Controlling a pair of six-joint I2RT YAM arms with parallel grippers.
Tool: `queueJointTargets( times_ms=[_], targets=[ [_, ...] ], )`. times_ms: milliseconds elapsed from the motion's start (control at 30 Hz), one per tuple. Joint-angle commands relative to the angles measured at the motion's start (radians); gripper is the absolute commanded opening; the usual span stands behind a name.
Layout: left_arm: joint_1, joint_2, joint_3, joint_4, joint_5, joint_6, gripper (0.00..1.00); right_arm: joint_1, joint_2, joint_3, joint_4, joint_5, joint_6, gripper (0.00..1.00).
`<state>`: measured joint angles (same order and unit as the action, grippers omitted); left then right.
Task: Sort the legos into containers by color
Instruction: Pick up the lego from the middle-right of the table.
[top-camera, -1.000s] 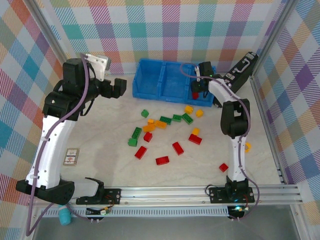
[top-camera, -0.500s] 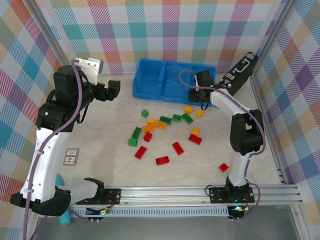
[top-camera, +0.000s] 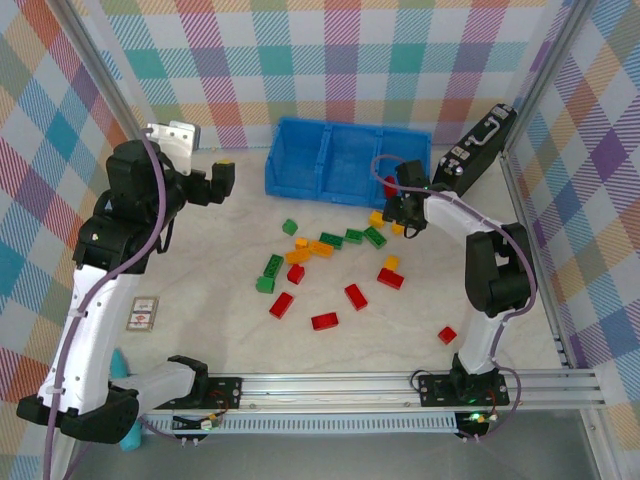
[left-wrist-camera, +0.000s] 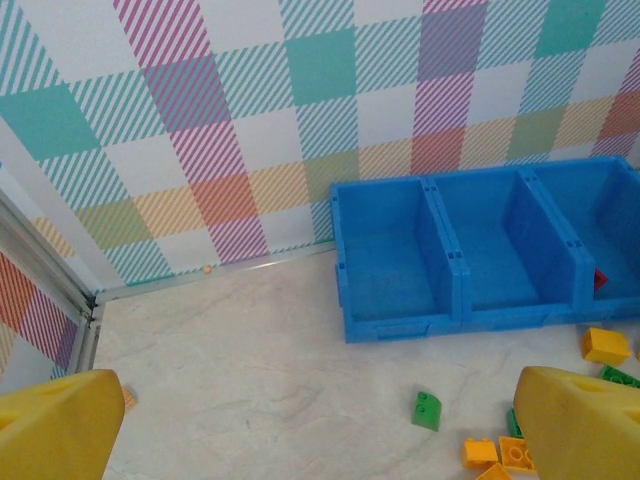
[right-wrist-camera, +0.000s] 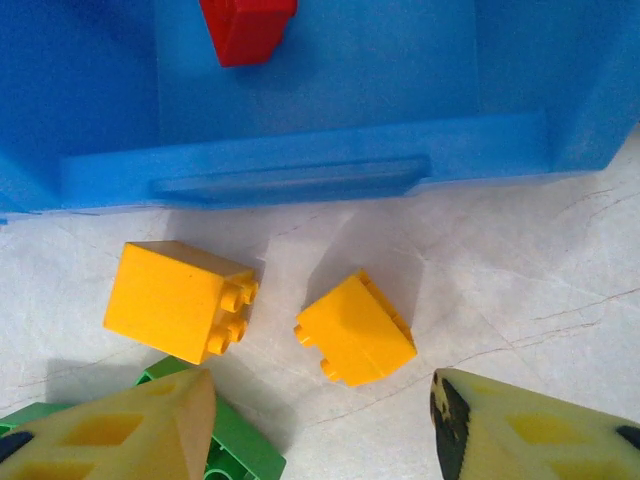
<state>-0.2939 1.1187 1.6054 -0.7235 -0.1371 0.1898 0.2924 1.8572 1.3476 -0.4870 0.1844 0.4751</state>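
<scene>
Pale marbled desk (top-camera: 220, 250) enclosed by pastel plaid walls (top-camera: 350, 60); aluminium rail (top-camera: 350, 382) along near edge; even, diffuse lighting.

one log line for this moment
left gripper: open, empty | right gripper: open above yellow brick | red brick: in right compartment of blue tray

A black case (top-camera: 478, 148) with a handle leans in the far corner, just beyond and to the right of the right gripper (top-camera: 402, 208). A small printed card (top-camera: 144, 313) lies flat on the pale marbled table (top-camera: 220, 260), well back from the left gripper (top-camera: 222, 180), toward the near edge. Plaid walls (top-camera: 350, 60) stand ahead of both grippers; a metal rail (top-camera: 400, 383) runs along the near edge behind them, a teal object (top-camera: 128, 432) near its left end
</scene>
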Motion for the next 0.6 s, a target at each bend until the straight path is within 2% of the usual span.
queueJointTargets(
  times_ms=[0, 100, 267, 567],
  targets=[
    [-0.007, -0.022, -0.013, 0.038, -0.015, 0.014, 1.0, -0.013, 0.02, 0.001, 0.006, 0.015, 0.061, 0.62],
    [-0.007, -0.024, -0.02, 0.035, -0.027, 0.019, 1.0, -0.021, 0.041, 0.008, 0.014, 0.009, 0.07, 0.65],
    [-0.007, -0.059, -0.055, 0.062, -0.107, 0.041, 1.0, -0.03, 0.069, 0.025, 0.013, 0.016, 0.08, 0.69],
    [-0.006, -0.068, -0.062, 0.072, -0.115, 0.048, 1.0, -0.032, 0.118, 0.022, 0.061, 0.024, 0.091, 0.71]
  ],
)
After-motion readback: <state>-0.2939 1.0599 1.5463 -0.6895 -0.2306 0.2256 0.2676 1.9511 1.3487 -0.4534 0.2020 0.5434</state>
